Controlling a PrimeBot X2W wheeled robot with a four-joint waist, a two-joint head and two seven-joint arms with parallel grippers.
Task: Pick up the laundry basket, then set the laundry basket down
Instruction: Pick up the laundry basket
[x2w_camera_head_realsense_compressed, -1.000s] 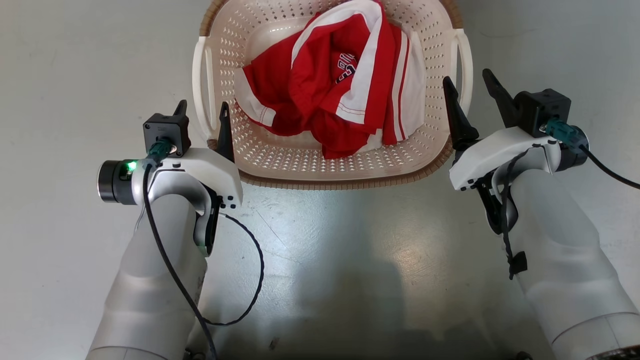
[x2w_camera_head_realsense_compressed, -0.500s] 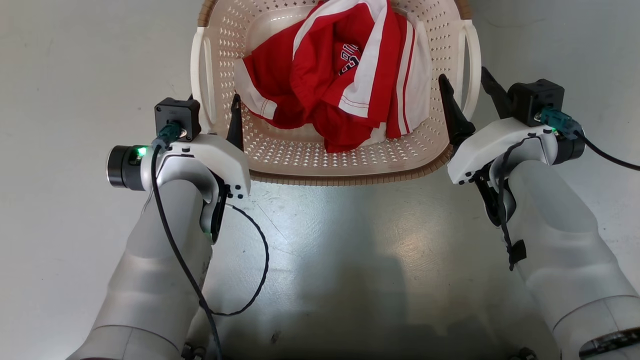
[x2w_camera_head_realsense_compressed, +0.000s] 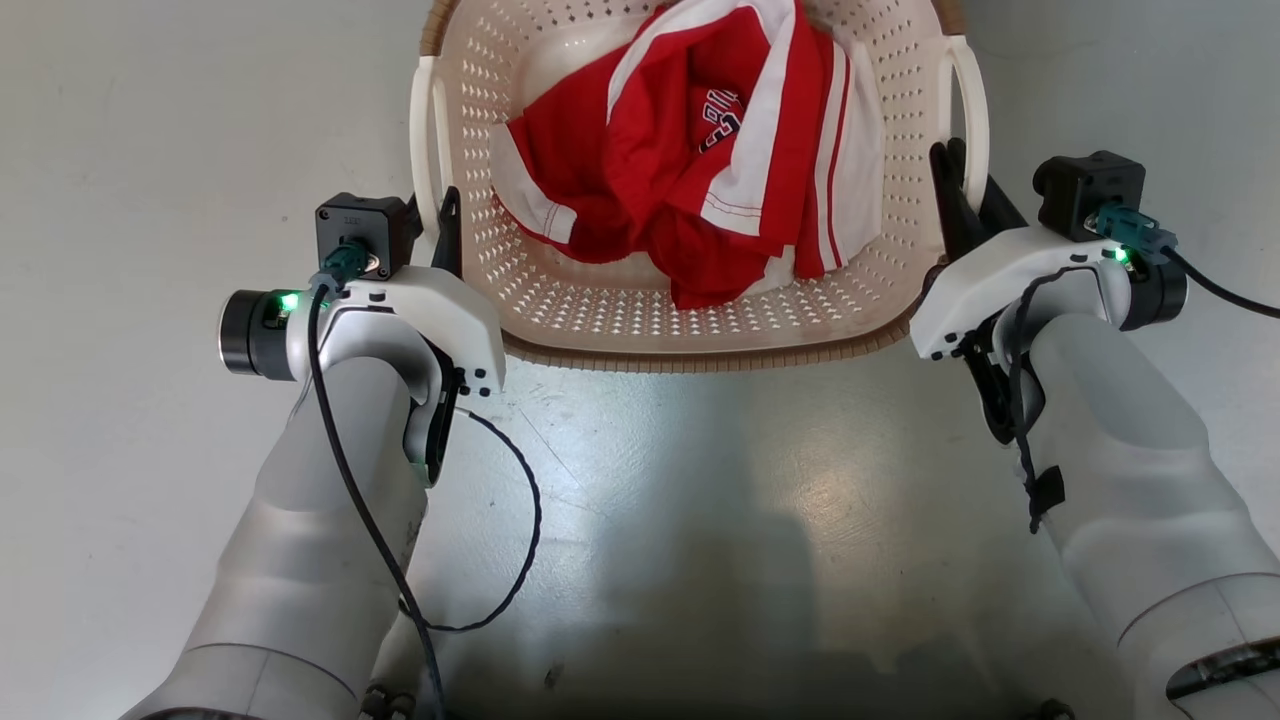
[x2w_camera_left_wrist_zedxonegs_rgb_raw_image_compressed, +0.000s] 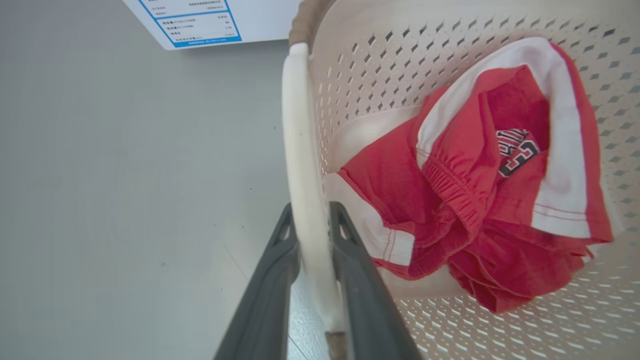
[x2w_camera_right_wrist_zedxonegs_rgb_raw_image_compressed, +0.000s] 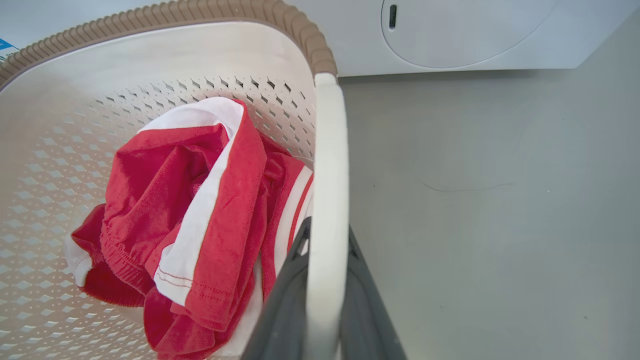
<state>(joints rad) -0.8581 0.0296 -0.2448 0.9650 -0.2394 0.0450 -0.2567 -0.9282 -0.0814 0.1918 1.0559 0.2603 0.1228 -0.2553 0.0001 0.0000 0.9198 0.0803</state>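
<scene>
Here the small cream-white perforated plastic laundry basket (x2w_camera_head_realsense_compressed: 600, 310), holding a red-and-white garment (x2w_camera_head_realsense_compressed: 700, 170), lies between both arms over the grey floor (x2w_camera_head_realsense_compressed: 700, 520). The left gripper (x2w_camera_head_realsense_compressed: 430, 205) is clamped on its left loop handle (x2w_camera_left_wrist_zedxonegs_rgb_raw_image_compressed: 300, 150), and the right gripper (x2w_camera_head_realsense_compressed: 965, 175) on its right loop handle (x2w_camera_right_wrist_zedxonegs_rgb_raw_image_compressed: 327, 175).

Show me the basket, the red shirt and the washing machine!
laundry basket (x2w_camera_head_realsense_compressed: 700, 360): head view, on its brown front rim.
red shirt (x2w_camera_head_realsense_compressed: 640, 170): head view, on red cloth near its middle.
washing machine (x2w_camera_right_wrist_zedxonegs_rgb_raw_image_compressed: 450, 35): right wrist view, on its round door.
</scene>
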